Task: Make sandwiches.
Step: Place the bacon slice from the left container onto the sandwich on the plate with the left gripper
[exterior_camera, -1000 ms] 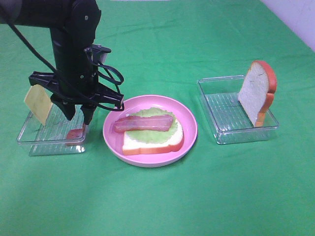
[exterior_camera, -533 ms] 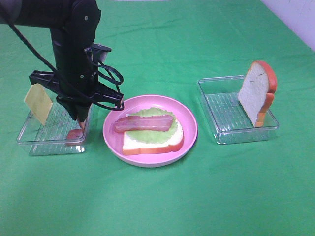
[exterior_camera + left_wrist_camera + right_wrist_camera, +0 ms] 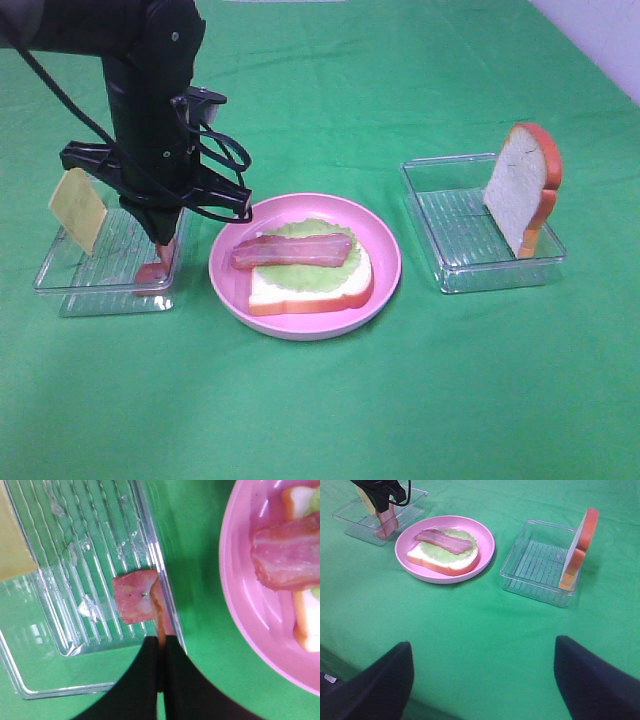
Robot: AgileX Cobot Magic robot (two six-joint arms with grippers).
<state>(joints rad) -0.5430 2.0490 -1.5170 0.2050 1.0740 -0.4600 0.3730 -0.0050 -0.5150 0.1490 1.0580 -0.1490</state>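
Observation:
My left gripper point(image 3: 163, 250) reaches down into the left clear tray point(image 3: 95, 292) and is shut on the edge of a pink-red bacon strip point(image 3: 134, 601), which lies against the tray's wall nearest the plate. A yellow cheese slice point(image 3: 78, 208) leans at that tray's far left side. On the pink plate point(image 3: 388, 262) a bread slice point(image 3: 310, 291) carries a lettuce leaf point(image 3: 318, 231) and another bacon strip point(image 3: 292, 250). A second bread slice point(image 3: 522, 183) stands upright in the right tray point(image 3: 450, 220). My right gripper point(image 3: 482, 677) hangs open over the near table, holding nothing.
Green cloth point(image 3: 320, 400) covers the whole table. The left arm's black cables point(image 3: 225, 160) loop out toward the plate's rim. A pale wall edge point(image 3: 600, 30) shows at the far right corner.
The left gripper's fingers, spread apart a second ago, have shut on the bacon strip in the left tray. Nothing else has moved.

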